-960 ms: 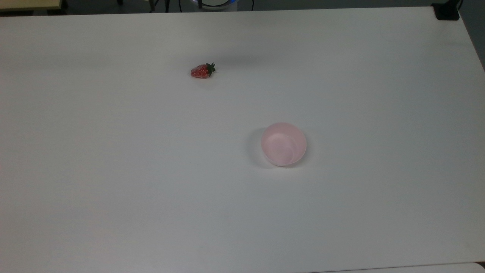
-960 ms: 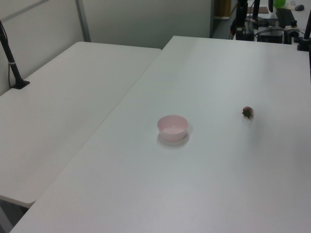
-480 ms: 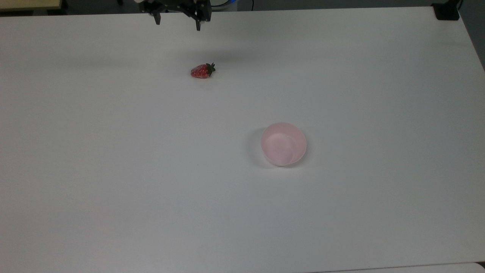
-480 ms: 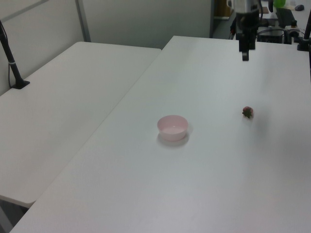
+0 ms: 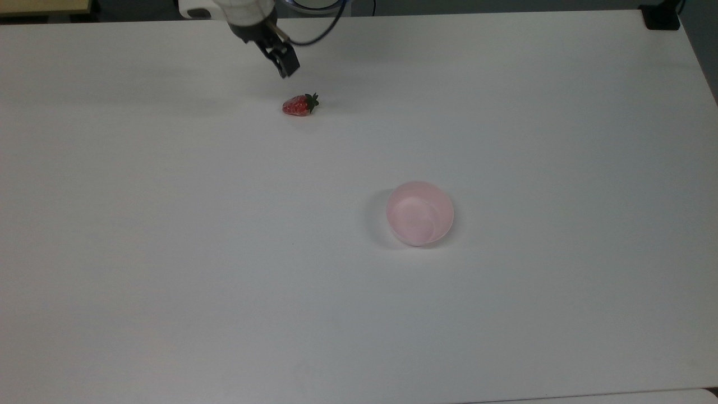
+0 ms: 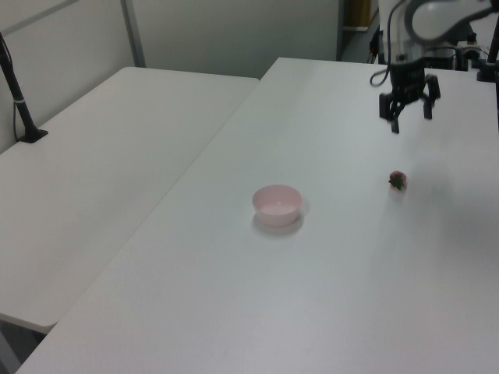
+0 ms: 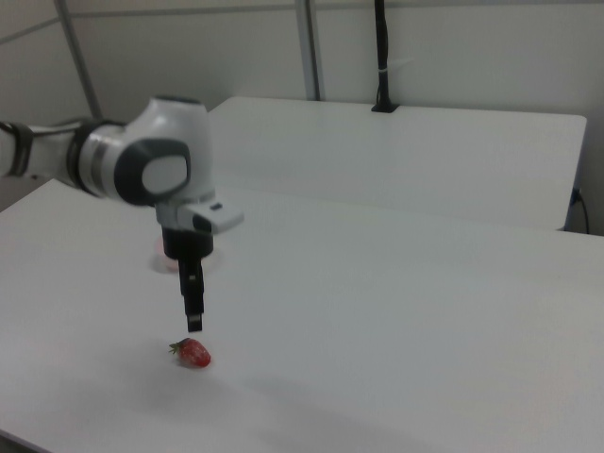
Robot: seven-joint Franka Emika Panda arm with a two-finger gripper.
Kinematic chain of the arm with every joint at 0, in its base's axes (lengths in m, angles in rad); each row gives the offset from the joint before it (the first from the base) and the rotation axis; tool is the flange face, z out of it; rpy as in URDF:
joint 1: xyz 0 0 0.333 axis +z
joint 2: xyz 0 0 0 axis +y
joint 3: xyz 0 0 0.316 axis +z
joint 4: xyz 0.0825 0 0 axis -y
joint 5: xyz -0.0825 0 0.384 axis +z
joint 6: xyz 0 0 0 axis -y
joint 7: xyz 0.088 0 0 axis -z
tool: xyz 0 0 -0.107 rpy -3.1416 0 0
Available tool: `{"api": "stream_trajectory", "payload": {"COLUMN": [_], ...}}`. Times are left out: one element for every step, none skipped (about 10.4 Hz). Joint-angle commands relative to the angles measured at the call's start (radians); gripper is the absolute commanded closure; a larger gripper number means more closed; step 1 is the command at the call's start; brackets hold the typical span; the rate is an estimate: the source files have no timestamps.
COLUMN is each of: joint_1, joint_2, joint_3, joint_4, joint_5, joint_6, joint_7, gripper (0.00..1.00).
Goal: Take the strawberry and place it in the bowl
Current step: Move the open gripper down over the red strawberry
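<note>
**Tool hanging open above the strawberry**

I am holding my tool [image 6: 409, 118] above the white worktop [image 5: 224, 252], fingers pointing down and spread apart with nothing between them; the left view is showing the two dark fingers [image 6: 395, 121] standing clearly separate. In the top view my tool [image 5: 286, 66] is sitting just above and slightly to the top view's left of the strawberry [image 5: 299, 105], not touching it. In the right view my tool [image 7: 193, 321] is hanging directly over the fruit with a small gap of air under the fingertips.

The strawberry [image 7: 192, 353] is lying on its side on the worktop, red body toward the top view's left and its dark green cap pointing toward the top view's right. In the left view the strawberry [image 6: 398, 180] is resting below my tool, toward the left view's right edge.

The bowl [image 5: 419, 213] is standing upright on the worktop, well apart from the strawberry, lower and toward the top view's right. It is pale pink and is holding nothing. In the left view the bowl [image 6: 277, 205] is sitting toward the left view's left of the strawberry. In the right view a bit of pink is peeking out behind my arm [image 7: 142, 160].
</note>
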Motion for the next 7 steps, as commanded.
{"api": "stream_trajectory", "payload": {"joint_1": [0.057,0.087,0.090,0.092,0.101,0.102,0.101], "joint_2": [0.067,0.087,0.110,0.119,0.133,0.143,0.153], "joint_3": [0.001,0.001,0.001,0.001,0.009,0.015,0.015], "joint_4": [-0.074,-0.097,-0.113,-0.115,-0.113,-0.115,-0.113], "joint_5": [0.022,0.020,0.019,0.019,0.019,0.016,0.010], "joint_6": [0.201,0.261,0.298,0.306,0.306,0.306,0.306], "joint_7": [0.220,0.274,0.284,0.284,0.290,0.292,0.290], "gripper": [0.00,0.01,0.04,0.11,0.14,0.16,0.18]}}
